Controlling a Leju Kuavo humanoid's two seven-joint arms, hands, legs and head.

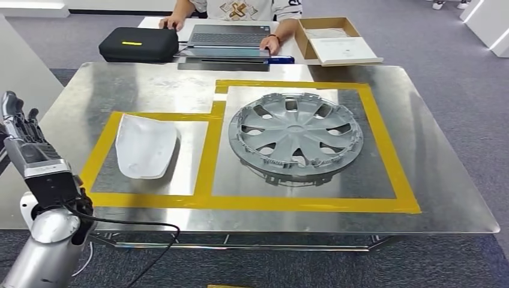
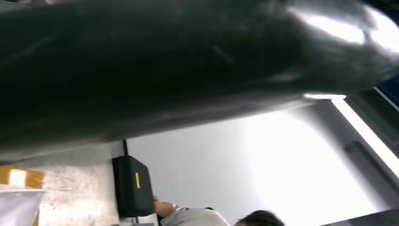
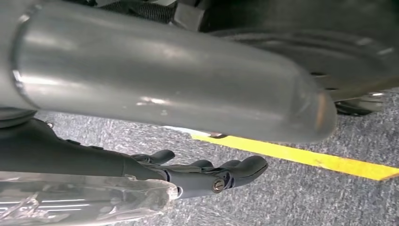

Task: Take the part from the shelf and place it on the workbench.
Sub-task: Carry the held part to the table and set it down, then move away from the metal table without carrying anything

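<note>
While the left hand (image 1: 18,129) stood raised beside the workbench (image 1: 120,84) in the head view, its dark fingers pointed upward with nothing between them, only loosely apart. Just beyond that hand and toward the table's middle, a white curved part (image 1: 145,146) lay flat on the metal top inside the smaller frame of yellow tape (image 1: 207,153). Farther out from the hand, well apart from it, a grey wheel cover (image 1: 296,137) lay in the larger taped frame. Past both, on a second table, sat a black case (image 1: 139,43), a laptop (image 1: 230,37) and an open cardboard box (image 1: 333,39); a person (image 1: 240,9) sat there with a hand on each side of the laptop.

From the left wrist, a broad dark blurred shape took up most of the picture, and the hand's fingers could not be made out. Beyond it the black case showed with its yellow stripe, with a corner of the white part at the picture's edge and a person's arm and head beside the case.

From the right wrist, the right hand (image 3: 207,172) hung over grey carpeted floor (image 3: 291,197), its dark fingers lying nearly straight and close together, holding nothing. A yellow line (image 3: 306,157) ran across the floor past the fingertips. A silver tube (image 3: 164,75) crossed the picture above the hand, and something clear and glossy lay under the wrist; I could not tell what it was.
</note>
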